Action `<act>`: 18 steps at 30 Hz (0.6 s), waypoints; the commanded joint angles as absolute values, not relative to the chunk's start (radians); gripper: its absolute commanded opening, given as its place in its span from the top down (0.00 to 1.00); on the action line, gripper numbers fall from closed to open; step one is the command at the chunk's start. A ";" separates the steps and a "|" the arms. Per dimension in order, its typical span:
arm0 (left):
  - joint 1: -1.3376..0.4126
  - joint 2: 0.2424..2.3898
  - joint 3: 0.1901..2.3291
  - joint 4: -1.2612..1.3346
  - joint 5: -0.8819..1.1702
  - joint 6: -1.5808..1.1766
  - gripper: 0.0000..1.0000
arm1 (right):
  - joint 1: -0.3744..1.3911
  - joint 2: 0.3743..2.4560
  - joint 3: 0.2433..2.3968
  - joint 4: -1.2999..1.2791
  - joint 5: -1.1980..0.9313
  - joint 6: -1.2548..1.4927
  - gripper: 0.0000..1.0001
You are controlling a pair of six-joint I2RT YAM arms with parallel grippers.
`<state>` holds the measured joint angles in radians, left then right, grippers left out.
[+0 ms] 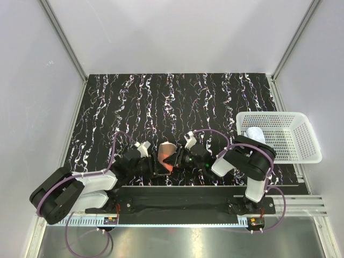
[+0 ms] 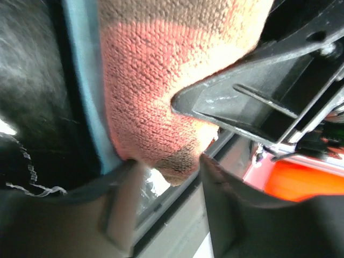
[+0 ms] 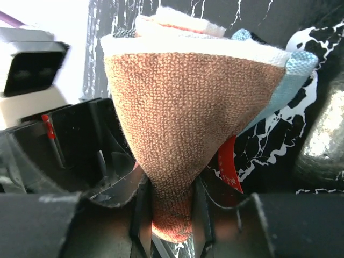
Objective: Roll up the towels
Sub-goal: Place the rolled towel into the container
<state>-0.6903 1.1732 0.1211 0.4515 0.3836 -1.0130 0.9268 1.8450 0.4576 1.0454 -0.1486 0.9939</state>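
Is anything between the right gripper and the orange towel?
Nothing visible: the narrow end of the orange towel is pinched between the jaws of the right gripper. The left gripper is close alongside, at the same towel.

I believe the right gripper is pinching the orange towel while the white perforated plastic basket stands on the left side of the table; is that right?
No: the top external view shows the white perforated plastic basket on the right side of the table. The right gripper is pinching the orange towel.
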 commanded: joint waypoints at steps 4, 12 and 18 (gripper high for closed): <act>-0.687 0.999 0.289 0.119 0.356 -0.841 0.23 | 0.890 1.637 0.543 0.732 -0.149 0.840 0.93; -0.686 0.753 0.508 -0.360 0.170 -0.654 0.16 | 0.537 1.209 0.817 -0.106 -0.285 0.525 0.97; -0.686 0.713 0.508 -0.385 0.150 -0.669 0.16 | 0.251 1.135 1.143 -0.684 -0.195 0.275 1.00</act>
<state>-0.6895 0.7189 0.4931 -0.3004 0.1925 -0.6991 0.3714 1.1744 1.0500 -0.2623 -0.2283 0.4679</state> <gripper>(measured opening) 0.832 0.337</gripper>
